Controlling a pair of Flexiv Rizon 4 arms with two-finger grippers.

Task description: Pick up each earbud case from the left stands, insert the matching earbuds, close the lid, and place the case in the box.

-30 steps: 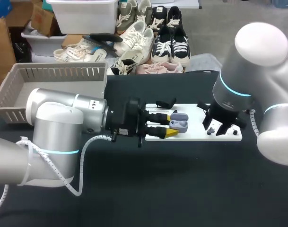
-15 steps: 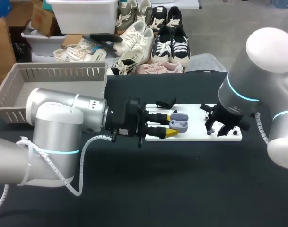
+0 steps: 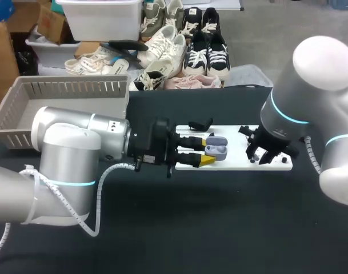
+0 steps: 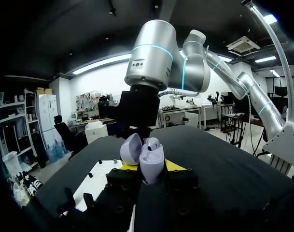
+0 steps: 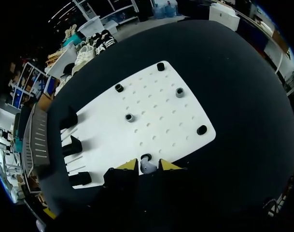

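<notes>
My left gripper (image 3: 208, 150) lies level over the left end of the white board (image 3: 236, 164), shut on a lavender earbud case (image 3: 216, 149) whose lid stands open. In the left wrist view the case (image 4: 150, 159) sits upright between the yellow fingertips (image 4: 175, 166). My right gripper (image 3: 264, 155) points down at the board's right part. In the right wrist view a small grey earbud (image 5: 146, 166) sits between its yellow fingertips (image 5: 129, 165) at the board's near edge, with a thin gap on each side. Two grey pegs (image 5: 179, 92) (image 5: 130, 117) stand on the board.
A grey slatted box (image 3: 59, 91) stands at the table's back left. Black case stands (image 5: 72, 145) (image 3: 200, 124) rise at the board's left end. Small black pegs (image 5: 202, 129) dot the board (image 5: 151, 111). Bare black tabletop (image 3: 219, 228) lies in front.
My right gripper drifted a little right, then back left, and its fingers narrowed around the earbud. The left arm and the case have not moved.
</notes>
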